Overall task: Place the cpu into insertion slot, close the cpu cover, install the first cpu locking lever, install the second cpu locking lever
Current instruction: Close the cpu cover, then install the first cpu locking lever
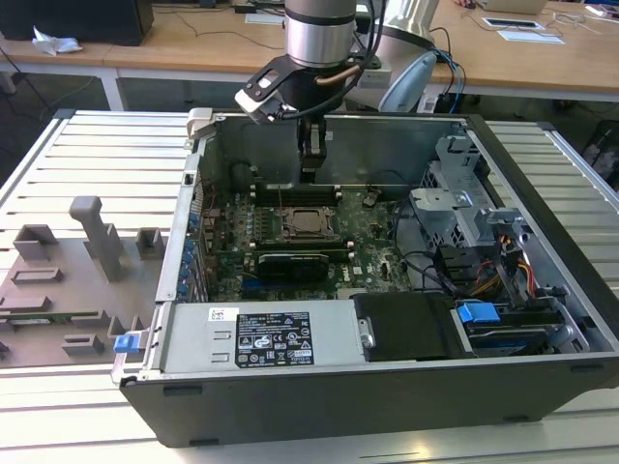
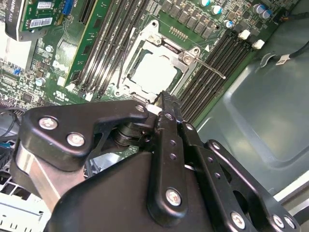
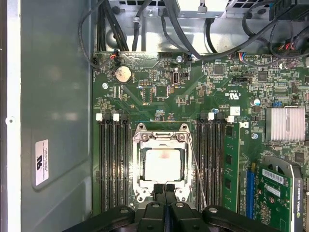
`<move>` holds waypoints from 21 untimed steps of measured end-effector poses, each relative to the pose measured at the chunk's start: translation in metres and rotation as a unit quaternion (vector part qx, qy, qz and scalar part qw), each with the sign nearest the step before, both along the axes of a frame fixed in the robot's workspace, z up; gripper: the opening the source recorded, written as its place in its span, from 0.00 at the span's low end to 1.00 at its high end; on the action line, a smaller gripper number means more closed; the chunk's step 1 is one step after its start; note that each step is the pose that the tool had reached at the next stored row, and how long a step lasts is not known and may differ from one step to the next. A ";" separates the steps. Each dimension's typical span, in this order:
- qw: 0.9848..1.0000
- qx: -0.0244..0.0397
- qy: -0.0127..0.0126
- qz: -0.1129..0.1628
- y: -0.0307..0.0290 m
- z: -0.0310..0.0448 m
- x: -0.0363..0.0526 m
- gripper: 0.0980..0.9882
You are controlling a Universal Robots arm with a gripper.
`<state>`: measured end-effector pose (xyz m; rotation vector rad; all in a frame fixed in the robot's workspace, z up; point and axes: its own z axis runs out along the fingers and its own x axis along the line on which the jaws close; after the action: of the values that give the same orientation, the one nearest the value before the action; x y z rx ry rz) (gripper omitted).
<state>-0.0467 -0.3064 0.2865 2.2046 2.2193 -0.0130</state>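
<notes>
**Chip seated, one lever wire standing free**

My pincer (image 3: 164, 186) hangs at the edge of the insertion slot (image 3: 161, 134), jaws pressed together on nothing. The cpu (image 3: 164, 164) lies in the slot, and the cpu cover (image 3: 140, 166) looks folded down around it. One locking lever (image 3: 198, 171) angles off beside the memory slots (image 3: 212, 164). I judge it a thin, springy, slippery wire, best taken near its free end.

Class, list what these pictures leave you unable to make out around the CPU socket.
1. First wrist view: the gripper covers one edge of the insertion slot, so whether the cpu cover is latched there is hidden.
2. Second wrist view: the gripper's body blocks one corner of the slot.
3. Exterior view: the cpu is too small to tell whether it sits flat.
</notes>
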 end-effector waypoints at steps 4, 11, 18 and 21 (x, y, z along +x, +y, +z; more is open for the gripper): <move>1.000 0.000 0.000 0.000 0.0000 0.0001 0.0000 0.01; 0.999 0.000 0.000 0.048 0.0000 0.0002 0.0000 0.01; 0.988 0.000 0.000 0.153 0.0000 0.0002 0.0000 0.01; 0.982 0.000 0.000 0.191 0.0000 0.0002 0.0000 0.01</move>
<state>-0.0467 -0.3064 0.2868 1.7400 2.5981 -0.0089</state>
